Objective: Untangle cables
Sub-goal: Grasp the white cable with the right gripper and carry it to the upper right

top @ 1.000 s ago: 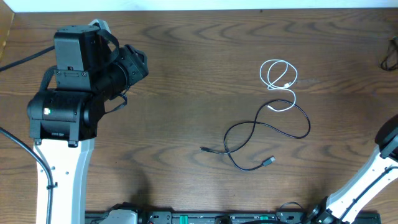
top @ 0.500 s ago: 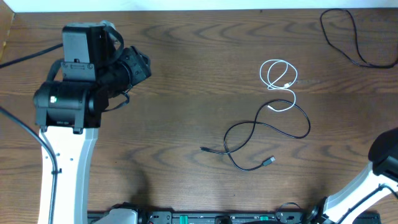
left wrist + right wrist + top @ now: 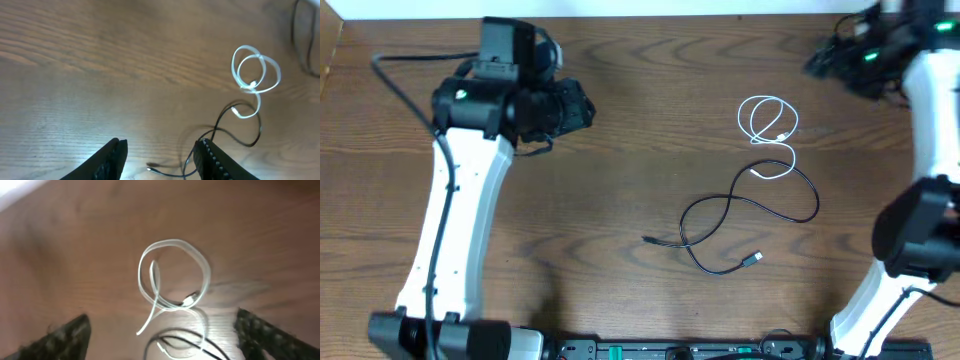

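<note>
The white cable (image 3: 792, 158) lies in small loops at the right of the table, its tail crossing the upper end of the black cable (image 3: 720, 197), which curves down to two plug ends. My left gripper (image 3: 582, 108) hovers far left of them, open and empty. My right gripper (image 3: 820, 62) is blurred at the top right, above the white loops, open and empty. In the left wrist view the white cable (image 3: 259, 102) and black cable (image 3: 218, 121) lie beyond the gripper (image 3: 160, 162). The right wrist view shows the white cable (image 3: 206, 277) and black cable (image 3: 175, 339) between the spread fingers (image 3: 65, 335).
The wooden table (image 3: 620, 200) carries only the cables. A dark equipment bar (image 3: 670, 350) runs along the front edge. A thick black arm wire (image 3: 400, 65) loops by the left arm, and another dark wire (image 3: 300, 35) shows in the left wrist view.
The left arm has swung up and right, toward the cables. The right arm has risen from the lower right to the top right corner. The cables have not moved.
</note>
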Controlling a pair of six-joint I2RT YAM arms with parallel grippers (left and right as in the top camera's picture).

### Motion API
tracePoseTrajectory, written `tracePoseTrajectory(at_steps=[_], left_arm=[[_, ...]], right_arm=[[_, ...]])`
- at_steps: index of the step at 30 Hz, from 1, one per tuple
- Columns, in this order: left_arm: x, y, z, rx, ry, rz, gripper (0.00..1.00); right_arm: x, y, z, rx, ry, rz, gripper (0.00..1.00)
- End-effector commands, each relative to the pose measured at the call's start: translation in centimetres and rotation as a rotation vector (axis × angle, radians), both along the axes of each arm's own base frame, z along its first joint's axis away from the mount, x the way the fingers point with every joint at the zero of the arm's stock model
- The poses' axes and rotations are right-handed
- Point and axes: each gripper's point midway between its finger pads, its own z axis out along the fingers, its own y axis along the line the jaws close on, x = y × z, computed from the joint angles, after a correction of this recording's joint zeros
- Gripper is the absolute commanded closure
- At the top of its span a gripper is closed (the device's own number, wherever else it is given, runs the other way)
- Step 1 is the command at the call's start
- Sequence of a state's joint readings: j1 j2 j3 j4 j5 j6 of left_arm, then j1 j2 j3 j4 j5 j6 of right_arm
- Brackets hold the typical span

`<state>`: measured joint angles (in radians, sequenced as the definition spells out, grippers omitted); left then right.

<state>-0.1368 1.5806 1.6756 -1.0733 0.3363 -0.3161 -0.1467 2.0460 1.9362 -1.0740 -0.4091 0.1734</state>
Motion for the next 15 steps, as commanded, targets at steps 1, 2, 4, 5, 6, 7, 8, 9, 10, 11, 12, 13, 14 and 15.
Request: tracePoseTrajectory(at_steps=[1,2,4,5,6,7,8,9,10,11,12,13,14,15], left_arm=[[0.2,-0.4,-1.5,0.016,0.028,-0.052,0.51],[0.4,-0.4,-1.8,0.018,0.038,-0.052,0.51],[0.6,-0.4,-2.5,0.02,0.056,-0.052,0.51],[0.6,-0.4,-2.7,0.02,0.062,-0.052,0.51],[0.7,-0.4,-2.9,0.021,0.067,-0.052,0.51],[0.7,-0.4,-3.0,0.021,0.069,-0.053,0.51],[0.7,-0.5,-3.0,0.021,0.071,-0.053,0.52],[0.7,-0.5,-3.0,0.021,0.07,-0.052,0.51],[0.8,-0.5,-3.0,0.021,0.069,-0.053,0.51],[0.8,-0.5,-3.0,0.021,0.068,-0.052,0.52],[0.8,-0.5,-3.0,0.021,0.068,-0.052,0.51],[0.8,-0.5,-3.0,0.021,0.068,-0.052,0.51],[0.8,-0.5,-3.0,0.021,0.068,-0.052,0.52],[0.8,-0.5,-3.0,0.021,0.069,-0.052,0.51]], right_arm=[[-0.8,3.8,-3.3,0.026,0.057,0.055,0.25],[-0.9,4.2,-4.4,0.017,0.083,0.021,0.29],[-1.3,4.4,-6.2,-0.015,0.125,-0.051,0.35],[-1.4,4.7,-7.0,-0.018,0.135,-0.074,0.38],[-1.4,5.0,-7.6,-0.01,0.136,-0.082,0.41],[-1.3,5.4,-8.1,-0.003,0.135,-0.092,0.43],[-1.3,5.7,-8.6,0.002,0.134,-0.1,0.47],[-1.3,6.0,-9.0,0.007,0.132,-0.105,0.51],[-1.3,6.2,-9.4,0.012,0.132,-0.113,0.55],[-1.3,6.5,-9.9,0.017,0.134,-0.121,0.6],[-1.4,6.6,-10.3,0.021,0.134,-0.125,0.64],[-1.5,6.7,-10.7,0.022,0.135,-0.126,0.7],[-1.6,6.7,-11.0,0.021,0.133,-0.126,0.78],[-1.6,6.7,-11.3,0.021,0.129,-0.126,0.84]])
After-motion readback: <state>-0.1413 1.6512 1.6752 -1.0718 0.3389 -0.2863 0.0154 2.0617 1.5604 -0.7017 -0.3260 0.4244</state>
